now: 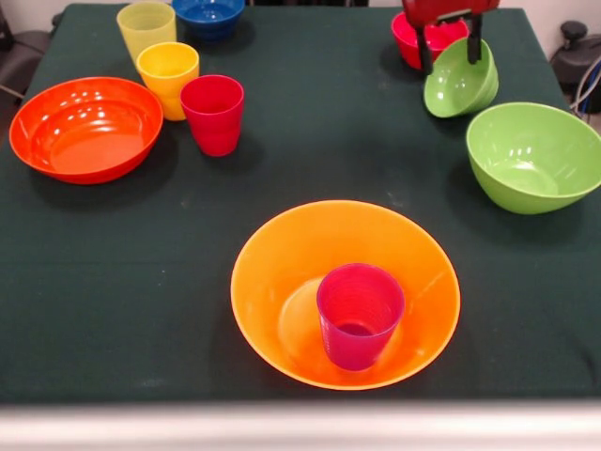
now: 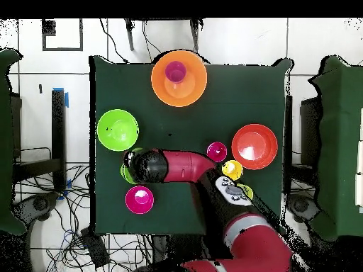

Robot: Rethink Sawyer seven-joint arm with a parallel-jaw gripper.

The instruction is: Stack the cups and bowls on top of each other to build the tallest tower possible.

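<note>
The large yellow-orange bowl [image 1: 282,272] stands near the front edge with the purple ribbed cup [image 1: 360,315] upright inside it; both also show in the overhead view, the bowl [image 2: 195,88] and the cup [image 2: 176,71]. My gripper [image 1: 451,54] comes down at the far right, its two black fingers astride the rim of the small green bowl [image 1: 460,89], which is tilted with its mouth toward the camera. In the overhead view the gripper [image 2: 132,167] covers most of that bowl [image 2: 125,174]. The red-pink cup [image 1: 213,113], yellow-orange cup [image 1: 167,75] and pale yellow cup [image 1: 146,26] stand at the far left.
The wide orange-red bowl [image 1: 84,127] sits at the left. The blue bowl [image 1: 208,14] is at the far edge. The small red-pink bowl [image 1: 408,38] lies just behind my gripper. The large green bowl [image 1: 533,155] sits at the right.
</note>
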